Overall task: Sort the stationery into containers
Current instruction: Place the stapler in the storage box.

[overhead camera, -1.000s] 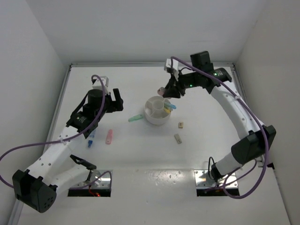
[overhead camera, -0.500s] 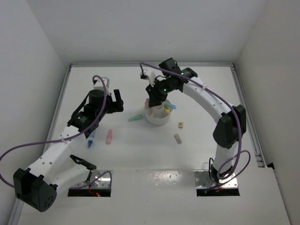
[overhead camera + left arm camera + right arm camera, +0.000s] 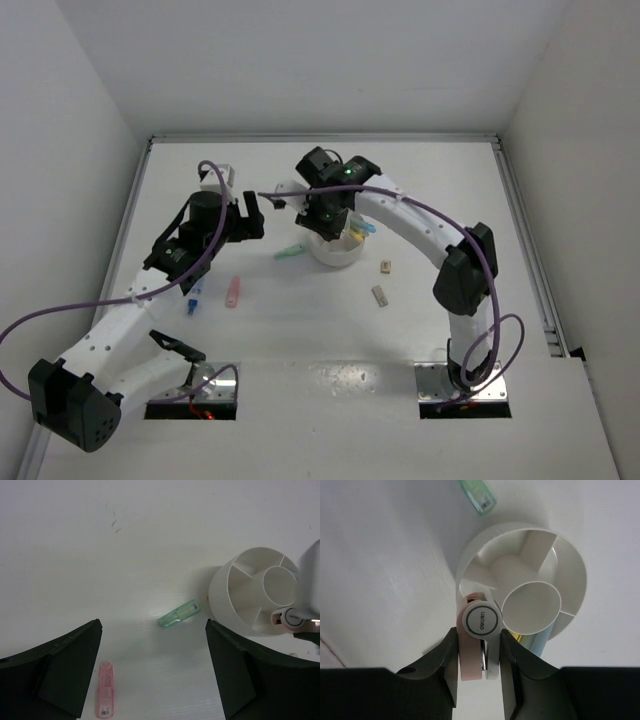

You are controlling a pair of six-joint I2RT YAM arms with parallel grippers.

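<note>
The round white organiser (image 3: 337,259) stands mid-table; it also shows in the left wrist view (image 3: 226,598) and the right wrist view (image 3: 573,561). My right gripper (image 3: 322,214) hangs over its left rim, shut (image 3: 479,641) on a pink-and-white piece (image 3: 480,622) marked "deli". A light blue and a yellow marker (image 3: 362,231) stick out of the organiser's right side. A green marker (image 3: 289,251) (image 3: 179,614) (image 3: 478,495) lies just left of it. A pink marker (image 3: 233,291) (image 3: 105,696) and a blue marker (image 3: 192,303) lie further left. My left gripper (image 3: 248,216) (image 3: 152,647) is open and empty above the table.
A tan block (image 3: 385,266) and a grey block (image 3: 379,295) lie on the table right of and below the organiser. White walls close the table at the back and both sides.
My right arm moved down and slightly left, to over the organiser's left rim, still carrying the pink-and-white piece. The left arm has not moved.
</note>
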